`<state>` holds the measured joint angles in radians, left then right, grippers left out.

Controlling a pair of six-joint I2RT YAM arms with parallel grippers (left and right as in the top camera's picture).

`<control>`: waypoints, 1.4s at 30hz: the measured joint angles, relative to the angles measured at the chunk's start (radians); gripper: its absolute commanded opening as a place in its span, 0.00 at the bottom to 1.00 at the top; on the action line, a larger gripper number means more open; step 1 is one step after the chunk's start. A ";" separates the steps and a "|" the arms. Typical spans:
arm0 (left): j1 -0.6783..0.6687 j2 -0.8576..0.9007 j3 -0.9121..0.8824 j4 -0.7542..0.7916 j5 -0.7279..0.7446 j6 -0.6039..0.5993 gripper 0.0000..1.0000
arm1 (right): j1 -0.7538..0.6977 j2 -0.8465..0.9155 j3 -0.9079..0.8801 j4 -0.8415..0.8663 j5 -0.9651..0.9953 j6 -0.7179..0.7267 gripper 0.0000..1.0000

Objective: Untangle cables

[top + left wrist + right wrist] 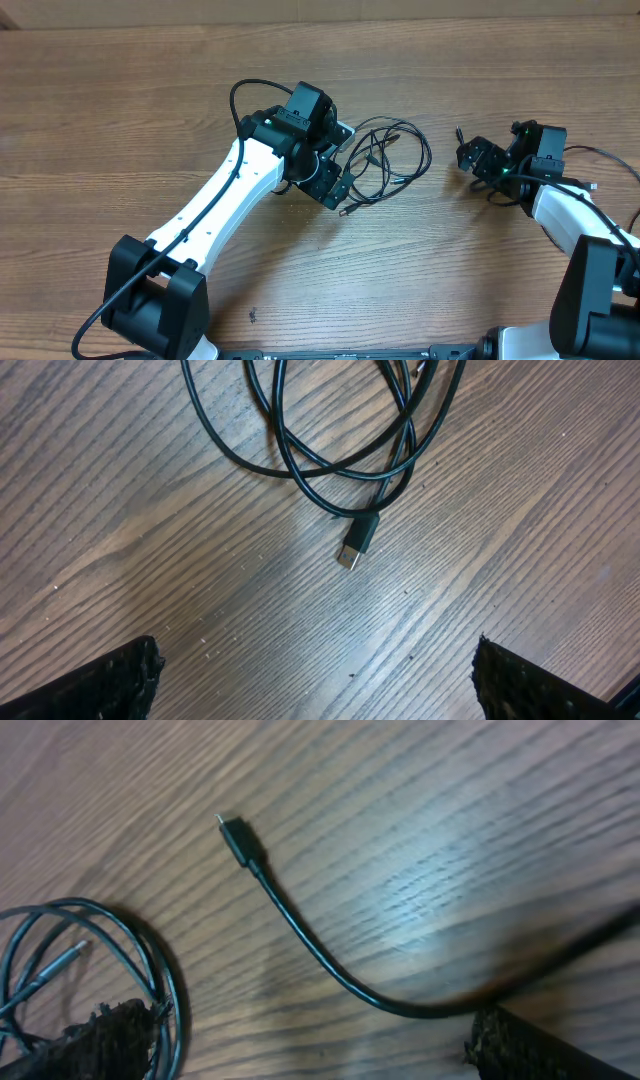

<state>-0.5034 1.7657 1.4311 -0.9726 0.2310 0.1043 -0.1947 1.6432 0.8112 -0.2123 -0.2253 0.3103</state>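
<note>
The cables [388,158] lie on the wooden table as a loose tangle of thin black loops between the two arms. In the left wrist view the loops [330,430] cross the top, and one plug end [357,543] points towards me. My left gripper [315,685] hovers open at the tangle's left edge [337,186], nothing between its fingers [105,685]. In the right wrist view a separate strand [310,945] with a plug [236,840] curves past the right finger [540,1050], with loops [120,935] at left. My right gripper [310,1045] is open and empty, right of the tangle [477,158].
The brown wooden table [120,110] spreads all round. Thicker black wires run along the left arm [215,195] and the right arm [575,210]. The arm bases stand at the near edge [150,300].
</note>
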 measured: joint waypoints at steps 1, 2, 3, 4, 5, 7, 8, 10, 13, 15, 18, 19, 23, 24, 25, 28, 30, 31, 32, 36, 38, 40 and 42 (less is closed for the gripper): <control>0.000 0.000 0.000 0.000 0.000 0.000 0.99 | 0.000 0.000 0.000 -0.003 0.005 0.000 1.00; 0.000 0.000 0.000 0.000 0.000 0.000 1.00 | 0.000 0.000 0.000 -0.006 0.009 0.000 1.00; 0.000 0.000 0.000 0.000 0.000 0.000 1.00 | 0.000 0.000 0.000 -0.006 0.011 0.000 1.00; 0.000 0.000 0.000 0.000 0.000 0.000 0.99 | 0.000 0.000 0.000 -0.005 0.012 0.000 1.00; 0.000 0.000 0.000 0.000 0.000 0.000 0.99 | 0.000 0.000 0.000 -0.001 0.012 0.000 1.00; 0.000 0.000 0.000 0.000 0.000 0.000 1.00 | 0.000 0.000 0.000 0.000 0.012 0.004 1.00; 0.000 0.000 0.000 0.000 0.000 0.000 1.00 | 0.000 0.000 0.000 0.001 0.007 0.010 1.00; 0.000 0.000 0.000 0.001 0.000 0.000 0.99 | 0.000 0.000 0.000 0.001 -0.021 0.015 1.00; 0.000 0.000 0.000 0.001 0.000 0.000 1.00 | 0.000 0.000 0.000 -0.024 -0.095 0.022 1.00; 0.000 0.000 0.000 0.001 0.000 0.000 0.99 | 0.000 0.000 0.000 -0.047 -0.147 0.026 1.00; 0.000 0.000 0.000 0.004 0.000 0.000 1.00 | 0.000 0.000 -0.001 -0.009 -0.240 0.031 1.00; 0.000 0.000 0.000 0.004 0.000 0.000 1.00 | 0.000 0.000 -0.002 0.018 -0.259 0.031 1.00; 0.000 0.000 0.000 0.006 0.000 0.000 1.00 | 0.000 0.000 -0.002 0.117 -0.311 0.080 1.00; 0.000 0.000 0.000 0.008 0.000 0.000 1.00 | 0.000 0.000 -0.002 0.134 -0.317 0.088 1.00; 0.000 0.000 0.000 0.007 0.000 0.000 1.00 | 0.000 0.000 -0.002 0.155 -0.318 0.098 1.00; 0.000 0.000 0.000 0.009 0.000 0.000 1.00 | 0.001 0.000 -0.002 0.175 -0.261 0.145 1.00; 0.000 0.000 0.000 0.014 0.000 0.000 1.00 | 0.001 0.000 -0.002 0.172 -0.185 0.184 1.00; 0.000 0.000 0.000 0.016 0.000 0.000 1.00 | 0.001 0.000 -0.002 0.174 -0.149 0.196 1.00; 0.000 0.000 0.000 0.016 0.000 0.000 1.00 | 0.001 0.000 -0.002 0.174 -0.129 0.204 1.00; 0.000 0.000 0.000 0.019 0.000 0.000 1.00 | 0.001 0.017 -0.002 0.174 -0.060 0.222 1.00; 0.000 0.000 0.000 0.018 0.000 0.000 0.99 | 0.001 0.038 -0.002 0.174 -0.043 0.229 1.00; 0.000 0.000 0.000 0.018 0.000 0.000 0.99 | 0.001 0.071 -0.002 0.175 -0.032 0.232 1.00; 0.000 0.000 0.000 0.018 0.000 0.000 1.00 | 0.001 0.101 -0.001 0.187 -0.028 0.234 1.00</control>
<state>-0.5034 1.7657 1.4311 -0.9543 0.2306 0.1043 -0.1940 1.7447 0.8104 -0.0254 -0.2531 0.5442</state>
